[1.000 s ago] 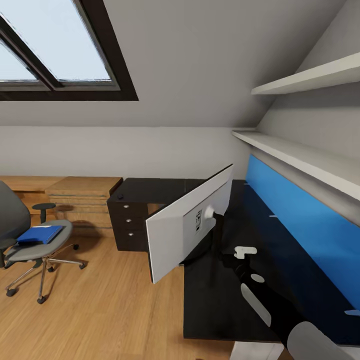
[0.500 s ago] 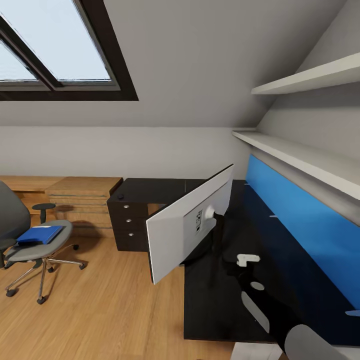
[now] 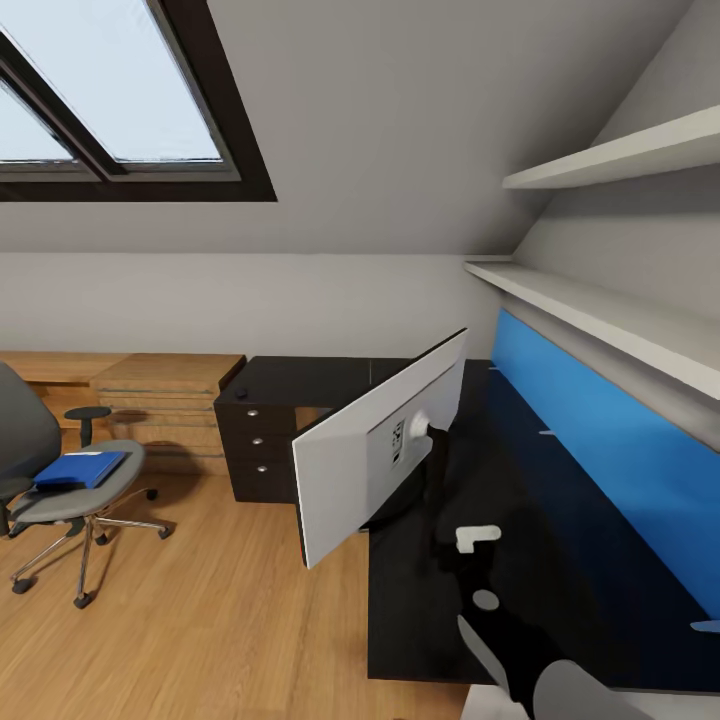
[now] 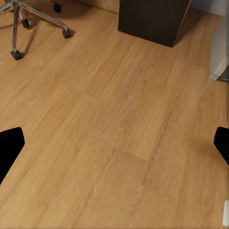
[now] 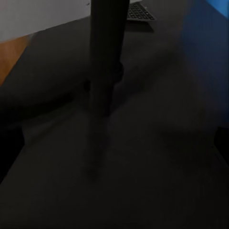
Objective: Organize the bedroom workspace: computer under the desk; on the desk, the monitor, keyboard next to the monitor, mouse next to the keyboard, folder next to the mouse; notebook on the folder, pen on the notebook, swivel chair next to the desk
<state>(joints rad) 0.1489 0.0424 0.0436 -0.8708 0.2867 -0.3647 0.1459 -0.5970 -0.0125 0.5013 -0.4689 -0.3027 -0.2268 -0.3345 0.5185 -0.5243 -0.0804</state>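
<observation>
Right arm backing off the monitor, which stands on the desk.

Head view: my right gripper [image 3: 440, 545] has pulled back toward me from the monitor [image 3: 380, 455], so it is placed; the folder [image 3: 80, 468] waits on the swivel chair [image 3: 60, 490], far left. Left wrist view: my left gripper [image 4: 114, 145] hangs wide open over wood floor [image 4: 114, 124], chair castors near. Right wrist view: the monitor's stand [image 5: 106, 57] rises from the desk [image 5: 143, 157], keyboard [image 5: 139, 12] beyond; I cannot tell whether my right gripper is open.
</observation>
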